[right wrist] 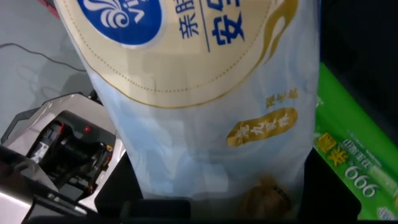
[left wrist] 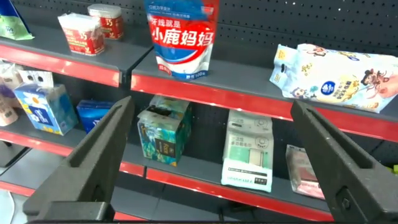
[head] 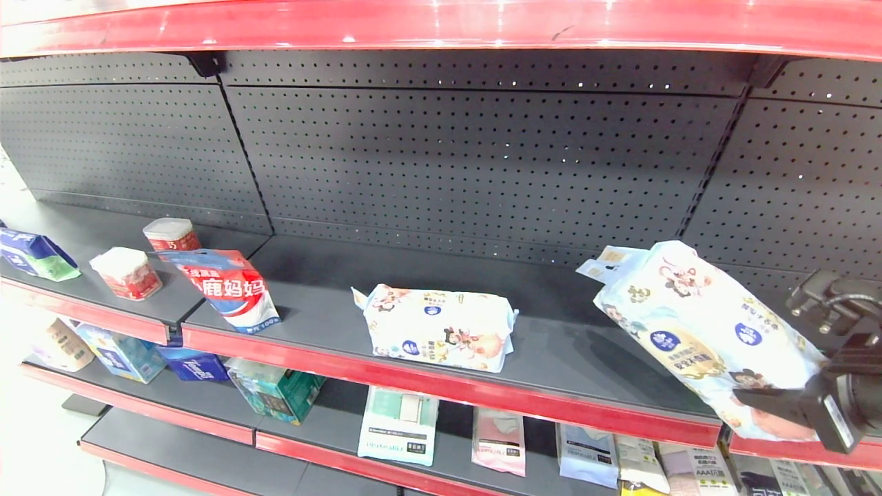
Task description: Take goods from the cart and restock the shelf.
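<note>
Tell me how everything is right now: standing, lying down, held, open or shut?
Held cartoon pack: tilted, gripped.
Right gripper: jaws shut on that pack.
Left gripper: jaws open, empty.
Other cartoon pack: lying on the shelf.
Pouch: standing.
Front tub: upright.
Back tub: upright.

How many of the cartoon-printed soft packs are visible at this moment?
2. One pack lies flat near the middle of the shelf; the second pack is tilted at the shelf's right end, clamped in the right gripper. Others could be hidden outside the views.
</note>
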Controlling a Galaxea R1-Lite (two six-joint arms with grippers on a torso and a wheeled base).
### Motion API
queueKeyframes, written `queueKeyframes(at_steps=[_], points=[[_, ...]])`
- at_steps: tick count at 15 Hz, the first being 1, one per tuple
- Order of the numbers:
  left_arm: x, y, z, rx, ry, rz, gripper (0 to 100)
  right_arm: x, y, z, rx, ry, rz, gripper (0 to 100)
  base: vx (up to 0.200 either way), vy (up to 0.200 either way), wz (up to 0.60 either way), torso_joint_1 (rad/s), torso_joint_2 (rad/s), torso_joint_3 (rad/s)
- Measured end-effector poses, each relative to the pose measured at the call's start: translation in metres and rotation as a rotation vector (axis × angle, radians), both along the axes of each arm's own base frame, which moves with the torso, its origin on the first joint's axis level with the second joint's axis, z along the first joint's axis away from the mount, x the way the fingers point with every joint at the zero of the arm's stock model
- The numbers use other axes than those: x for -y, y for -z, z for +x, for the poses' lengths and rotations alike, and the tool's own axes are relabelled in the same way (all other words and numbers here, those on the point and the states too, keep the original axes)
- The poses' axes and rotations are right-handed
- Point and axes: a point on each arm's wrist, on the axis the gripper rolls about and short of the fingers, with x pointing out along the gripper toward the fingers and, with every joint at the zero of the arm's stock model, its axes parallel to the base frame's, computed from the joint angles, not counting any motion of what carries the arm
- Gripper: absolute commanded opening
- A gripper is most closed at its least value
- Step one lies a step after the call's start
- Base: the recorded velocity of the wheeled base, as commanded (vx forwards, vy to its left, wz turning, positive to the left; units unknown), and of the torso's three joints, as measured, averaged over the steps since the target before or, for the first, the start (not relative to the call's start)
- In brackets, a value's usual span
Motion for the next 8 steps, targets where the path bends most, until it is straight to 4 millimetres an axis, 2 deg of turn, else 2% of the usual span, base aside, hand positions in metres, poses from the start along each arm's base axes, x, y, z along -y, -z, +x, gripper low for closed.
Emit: queueKeyframes(at_steps=[4,7,8], points=[[0.0,0.0,0.0,0.0,0.0,0.0,100,-0.002,0.008,0.043,-0.01,-0.009,-0.001,0,0.0,0.0,0.0,0.0,0.0,0.0],[0.0,0.0,0.0,0.0,0.0,0.0,100,-0.009,0.005,0.074,-0.004,-0.04,-0.003,0,0.0,0.0,0.0,0.0,0.0,0.0],[0.0,0.0,0.0,0.0,0.0,0.0,100,-0.013,0.004,0.079,0.0,-0.054,-0.003,0,0.0,0.0,0.0,0.0,0.0,0.0]])
